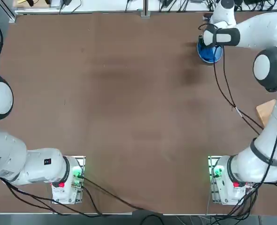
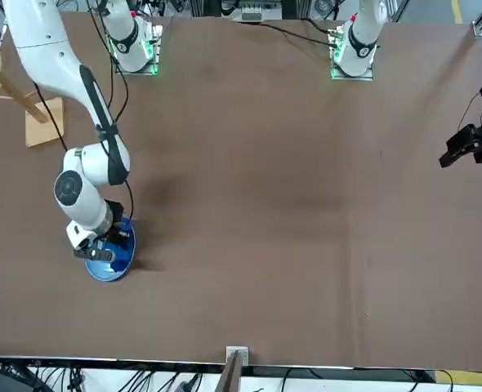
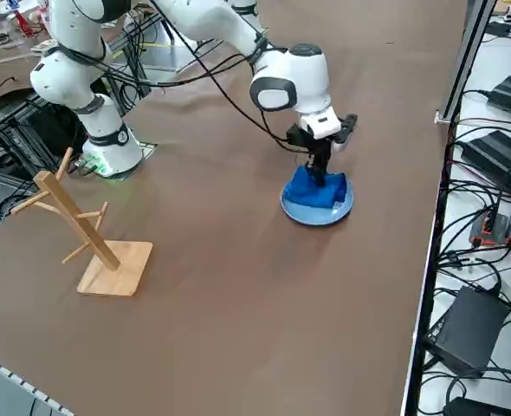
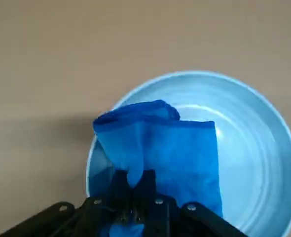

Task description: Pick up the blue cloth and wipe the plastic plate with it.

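The blue cloth [image 4: 165, 153] lies bunched inside the plastic plate [image 4: 264, 148], a small round light-blue dish on the brown table. My right gripper [image 4: 134, 190] is shut on the cloth, pinching a fold of it between both fingers from above. In the right side view the gripper [image 3: 321, 172] stands upright over the cloth [image 3: 318, 192], which rests on the plate [image 3: 299, 211]. From overhead the plate [image 1: 209, 56] sits at the far right of the table, mostly hidden under the wrist. The front view shows the plate [image 2: 102, 270] toward the table's near left.
A wooden peg stand [image 3: 87, 234] on a square base sits on the table near the arm's base, also seen as the stand [image 2: 41, 114] in the front view. Cables hang along the right arm. The table's far edge runs well behind the plate.
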Motion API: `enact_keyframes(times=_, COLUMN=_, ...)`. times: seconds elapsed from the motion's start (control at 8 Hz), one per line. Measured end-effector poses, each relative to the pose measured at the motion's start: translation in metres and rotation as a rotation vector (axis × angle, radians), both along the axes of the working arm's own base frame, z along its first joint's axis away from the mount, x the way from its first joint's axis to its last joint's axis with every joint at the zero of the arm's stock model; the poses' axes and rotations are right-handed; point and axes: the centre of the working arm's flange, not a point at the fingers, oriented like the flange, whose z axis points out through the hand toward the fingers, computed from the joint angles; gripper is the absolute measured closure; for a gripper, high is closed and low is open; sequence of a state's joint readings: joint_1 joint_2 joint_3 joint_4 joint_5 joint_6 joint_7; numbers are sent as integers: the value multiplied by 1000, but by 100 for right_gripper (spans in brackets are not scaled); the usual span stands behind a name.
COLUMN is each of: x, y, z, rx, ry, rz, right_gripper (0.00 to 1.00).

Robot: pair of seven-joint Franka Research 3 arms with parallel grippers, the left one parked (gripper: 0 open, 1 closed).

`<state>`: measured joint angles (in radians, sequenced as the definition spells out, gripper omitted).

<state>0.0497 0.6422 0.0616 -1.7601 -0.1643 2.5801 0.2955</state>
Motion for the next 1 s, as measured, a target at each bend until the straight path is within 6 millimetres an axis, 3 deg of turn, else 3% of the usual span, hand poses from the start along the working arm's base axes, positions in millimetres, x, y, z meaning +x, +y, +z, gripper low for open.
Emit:
enact_keyframes(times=0.5, x=12, y=-26, z=-17, rx=-10, ry=-44, rz=45, right_gripper=96)
enact_keyframes(times=1.0, x=13, y=-77, z=-19, rx=-57, ry=-39, rz=87, right_gripper=96)
